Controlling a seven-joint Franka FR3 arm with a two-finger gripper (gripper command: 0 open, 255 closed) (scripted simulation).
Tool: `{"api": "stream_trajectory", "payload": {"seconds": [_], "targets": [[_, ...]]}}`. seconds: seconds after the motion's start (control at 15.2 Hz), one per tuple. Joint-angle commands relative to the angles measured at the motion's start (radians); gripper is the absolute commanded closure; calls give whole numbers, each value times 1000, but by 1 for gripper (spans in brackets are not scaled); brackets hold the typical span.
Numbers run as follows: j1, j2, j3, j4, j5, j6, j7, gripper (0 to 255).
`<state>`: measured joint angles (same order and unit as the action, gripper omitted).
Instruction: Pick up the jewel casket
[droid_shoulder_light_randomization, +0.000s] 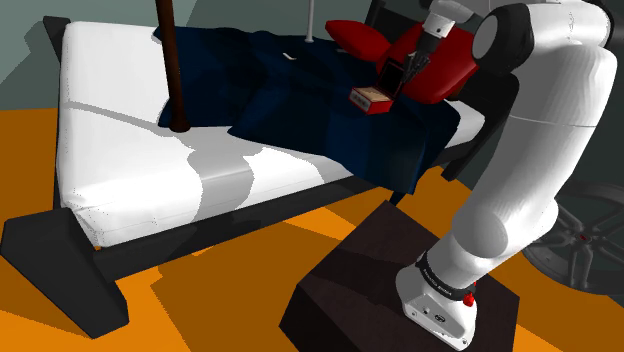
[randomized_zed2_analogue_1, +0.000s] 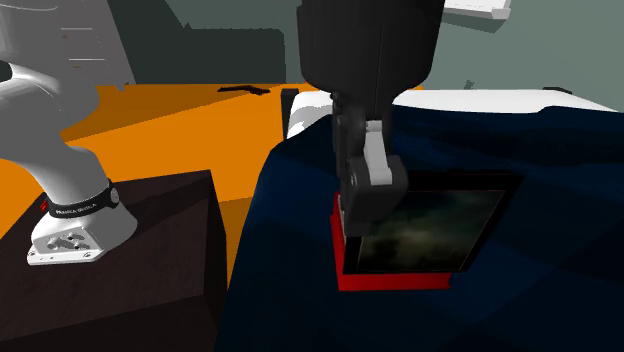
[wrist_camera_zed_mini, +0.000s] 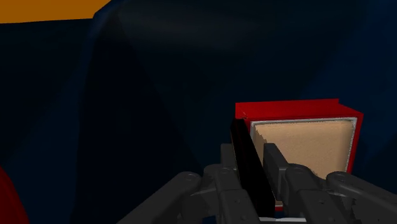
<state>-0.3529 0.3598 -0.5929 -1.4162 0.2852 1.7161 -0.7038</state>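
One red open-topped jewel casket with tan lining (wrist_camera_zed_mini: 299, 137) | on dark blue blanket (droid_shoulder_light_randomization: 330, 130) | black two-finger gripper (wrist_camera_zed_mini: 256, 143) with fingers on either side of its raised dark lid | risk: lid-only grip, casket may tilt, slip when lifted

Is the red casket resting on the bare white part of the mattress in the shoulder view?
No, the red casket sits on the dark blue blanket, away from the bare white mattress.
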Motion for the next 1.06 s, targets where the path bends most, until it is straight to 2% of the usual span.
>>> {"api": "stream_trajectory", "payload": {"seconds": [0.0, 0.86, 0.99], "targets": [[-4, 2, -1, 23, 0, -21, 2, 255], [-59, 52, 0, 274, 25, -223, 17, 255], [-60, 53, 0, 278, 26, -226, 17, 255]]}}
